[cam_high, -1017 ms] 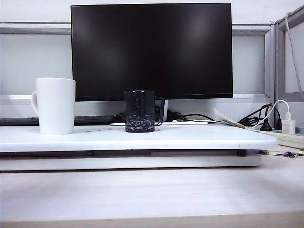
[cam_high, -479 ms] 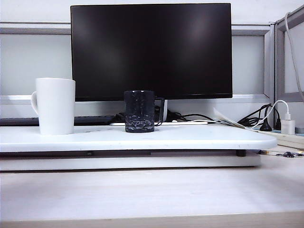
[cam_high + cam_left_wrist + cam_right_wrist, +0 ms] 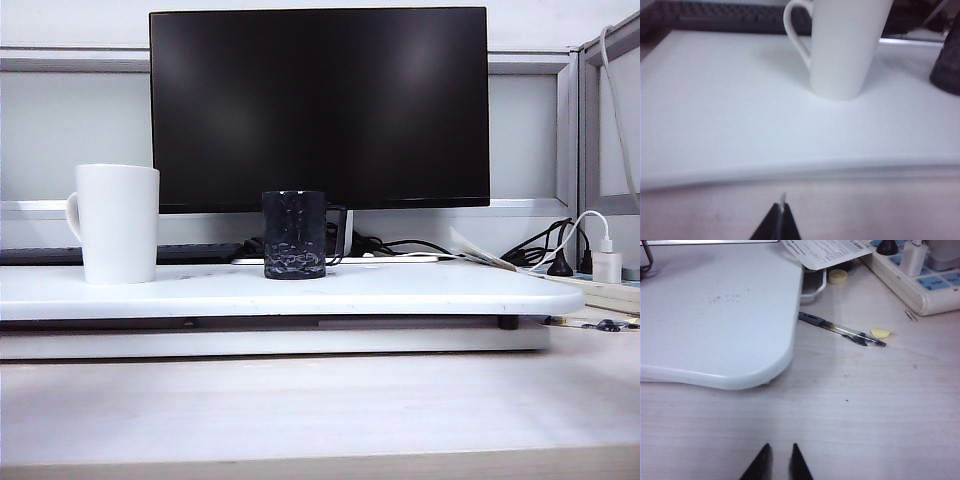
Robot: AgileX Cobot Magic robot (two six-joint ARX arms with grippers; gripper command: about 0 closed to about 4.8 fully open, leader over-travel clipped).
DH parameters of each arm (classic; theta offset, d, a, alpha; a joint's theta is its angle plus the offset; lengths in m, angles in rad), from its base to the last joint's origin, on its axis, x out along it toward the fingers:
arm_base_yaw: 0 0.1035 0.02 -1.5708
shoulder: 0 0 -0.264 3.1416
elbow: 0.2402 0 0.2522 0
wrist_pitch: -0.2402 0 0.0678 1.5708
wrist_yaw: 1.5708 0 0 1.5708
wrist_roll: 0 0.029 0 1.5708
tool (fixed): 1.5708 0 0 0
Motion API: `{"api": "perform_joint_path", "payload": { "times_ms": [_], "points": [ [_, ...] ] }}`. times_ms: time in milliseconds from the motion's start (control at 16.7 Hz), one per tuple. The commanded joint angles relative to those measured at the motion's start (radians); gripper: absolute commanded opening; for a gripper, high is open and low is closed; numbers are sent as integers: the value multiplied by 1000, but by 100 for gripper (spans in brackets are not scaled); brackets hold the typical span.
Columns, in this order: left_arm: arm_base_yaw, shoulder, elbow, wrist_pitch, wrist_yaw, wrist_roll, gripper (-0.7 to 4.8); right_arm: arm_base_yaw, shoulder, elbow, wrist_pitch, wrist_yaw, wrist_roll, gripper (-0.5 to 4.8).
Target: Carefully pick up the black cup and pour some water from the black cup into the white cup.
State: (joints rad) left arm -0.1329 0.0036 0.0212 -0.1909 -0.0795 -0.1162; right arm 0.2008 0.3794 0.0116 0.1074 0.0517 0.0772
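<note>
1. Exterior view shows the short, glossy black mottled cup (image 3: pixel 294 234) standing upright on the raised white board (image 3: pixel 400 290), in front of the dark monitor (image 3: pixel 320 105); it sits exactly where it sat a second ago.
2. To the left of the black cup, well apart from it on the same board, stands the tall white ceramic cup (image 3: pixel 118 222), also unmoved.
3. No water is visible in any view, and neither arm appears in the exterior view.
4. Left gripper (image 3: pixel 781 220) hovers over the wooden desk (image 3: pixel 865 205) just off the board's front edge, facing the white cup; its jaws are clenched together on nothing.
5. Right gripper (image 3: pixel 778 460) hangs over the desk near the board's rounded corner, beside a pen (image 3: pixel 840 330); its jaws stand slightly parted and empty.
6. Since nothing on the board has changed, I judge the task barely begun: the reach for the black cup is yet to come.
</note>
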Motion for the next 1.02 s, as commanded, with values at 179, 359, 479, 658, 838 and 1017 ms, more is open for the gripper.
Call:
{"api": "perform_joint_path", "payload": {
  "times_ms": [179, 359, 479, 658, 838, 1017],
  "points": [
    [105, 0, -6, 6, -3, 4, -5, -12, -292, -7, -90, -5, 1, 53],
    [159, 0, -11, 14, -3, 4, -5, -35, -375, -6, -20, -3, 1, 54],
    [159, 0, -12, 14, -9, 4, -5, -38, -377, -6, 10, -2, 1, 53],
    [159, 0, -11, 14, -7, 4, -5, -37, -377, -6, -7, -2, 1, 54],
    [159, 0, -11, 13, -6, 4, -5, -37, -377, -6, -9, -2, 1, 53],
    [159, 0, -11, 13, -7, 4, -5, -37, -376, -6, -29, -2, 1, 54]
  ]
}}
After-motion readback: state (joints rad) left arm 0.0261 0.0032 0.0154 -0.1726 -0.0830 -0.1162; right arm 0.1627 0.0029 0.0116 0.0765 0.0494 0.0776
